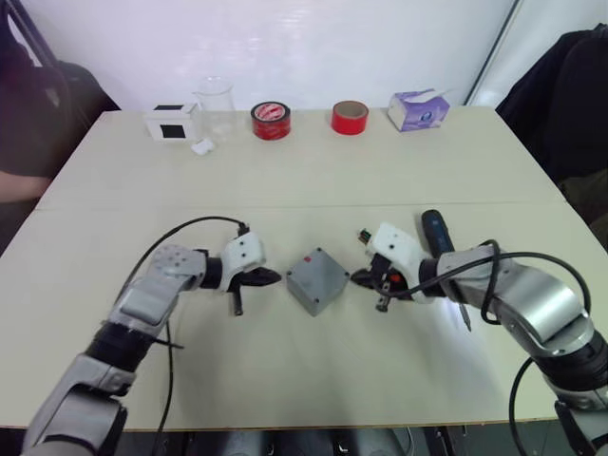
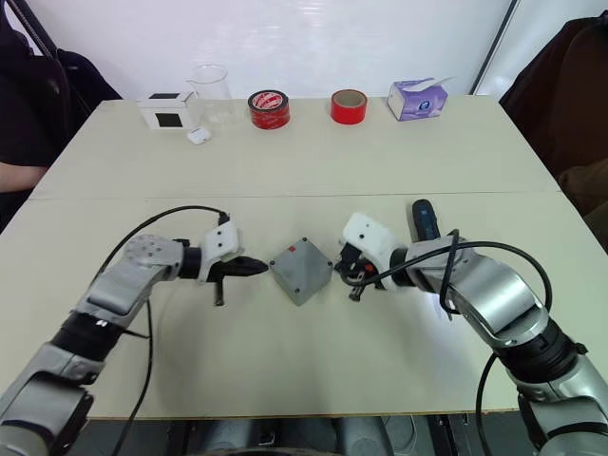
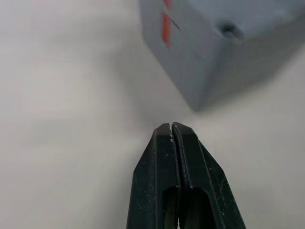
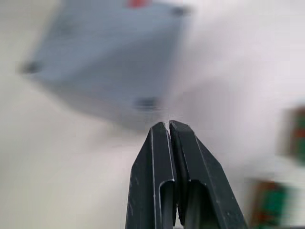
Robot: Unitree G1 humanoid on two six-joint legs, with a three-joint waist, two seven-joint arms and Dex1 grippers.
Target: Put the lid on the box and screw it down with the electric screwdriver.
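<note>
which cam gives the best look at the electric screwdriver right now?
Left eye view: the electric screwdriver lies on the table behind the right arm, its dark body partly covered by the arm and cable. The right eye view shows it much the same. The right wrist view looks at the box instead.

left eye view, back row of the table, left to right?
White box with a black square → clear glass beaker → patterned red tape roll → plain red tape roll → purple tissue box.
</note>
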